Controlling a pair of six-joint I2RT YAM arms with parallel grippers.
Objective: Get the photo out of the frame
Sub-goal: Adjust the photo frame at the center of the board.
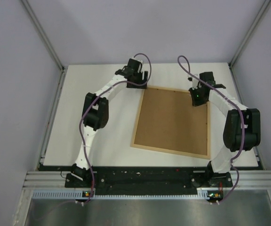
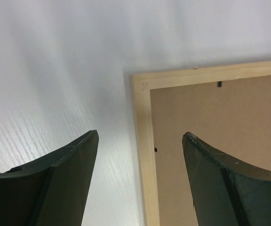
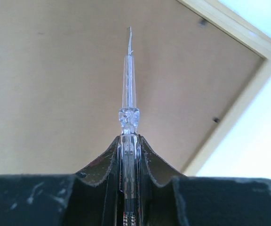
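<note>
The frame (image 1: 172,120) lies face down on the white table, light-wood rim around its brown fibreboard back. The photo is hidden. My left gripper (image 1: 136,81) is open above the frame's far left corner (image 2: 142,87); its fingers (image 2: 69,169) straddle the left rim (image 2: 145,155). My right gripper (image 1: 198,98) is shut on a clear plastic screwdriver (image 3: 128,94), whose thin tip hovers over the brown back (image 3: 55,84) near the far right corner (image 3: 267,52). Small black retaining tabs (image 3: 215,120) sit along the rim.
The white table (image 1: 102,127) is boxed in by grey walls with metal rails at left and right. The arm bases stand on a black rail (image 1: 145,176) at the near edge.
</note>
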